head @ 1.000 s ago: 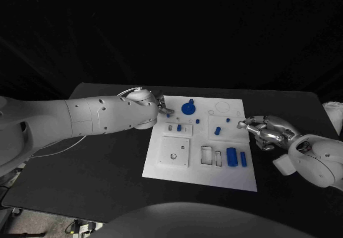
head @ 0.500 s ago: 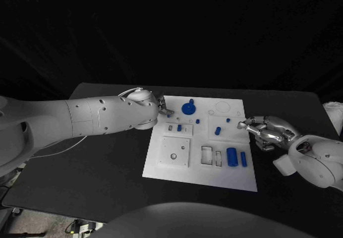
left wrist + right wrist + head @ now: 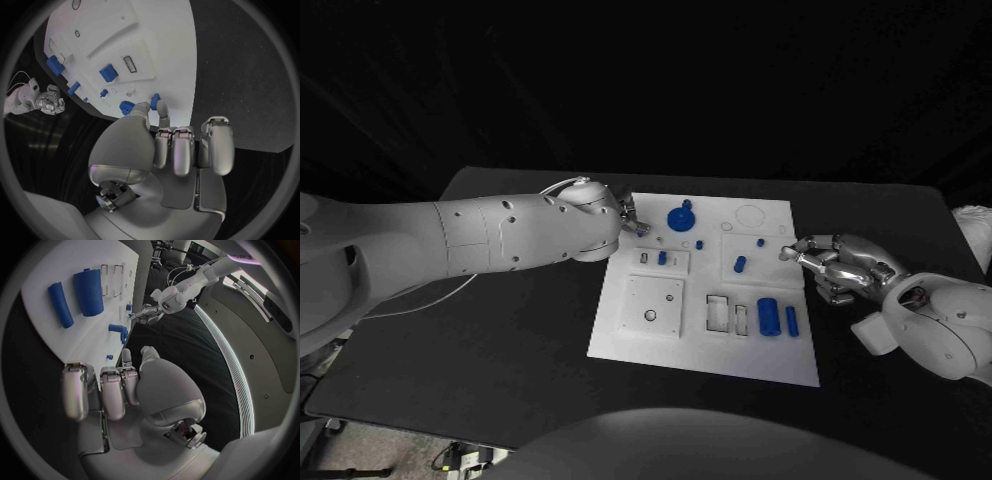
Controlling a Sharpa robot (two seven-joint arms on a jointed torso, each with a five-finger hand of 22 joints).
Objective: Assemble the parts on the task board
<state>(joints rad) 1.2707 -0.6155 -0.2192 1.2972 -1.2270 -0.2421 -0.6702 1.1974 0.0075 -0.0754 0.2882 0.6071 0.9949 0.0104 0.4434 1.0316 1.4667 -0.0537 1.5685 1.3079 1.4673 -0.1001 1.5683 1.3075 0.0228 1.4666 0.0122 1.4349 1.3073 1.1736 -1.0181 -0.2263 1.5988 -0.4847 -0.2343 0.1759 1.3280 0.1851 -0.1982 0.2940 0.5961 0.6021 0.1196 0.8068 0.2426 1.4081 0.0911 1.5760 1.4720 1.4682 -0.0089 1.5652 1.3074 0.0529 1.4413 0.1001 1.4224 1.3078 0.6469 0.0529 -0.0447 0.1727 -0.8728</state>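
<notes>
Task board [image 3: 678,330] between both hands

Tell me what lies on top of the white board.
On the task board lie blue parts: a round knobbed piece, a large cylinder beside a slimmer bar, and several small pegs. Whatever sits beneath the left hand at the board's edge is covered.

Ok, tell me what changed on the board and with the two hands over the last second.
Very little. The right hand stayed at the task board's right edge, holding nothing. The left hand stayed at the board's far left corner with a small blue part at its fingertips. The blue parts on the board did not move.
</notes>
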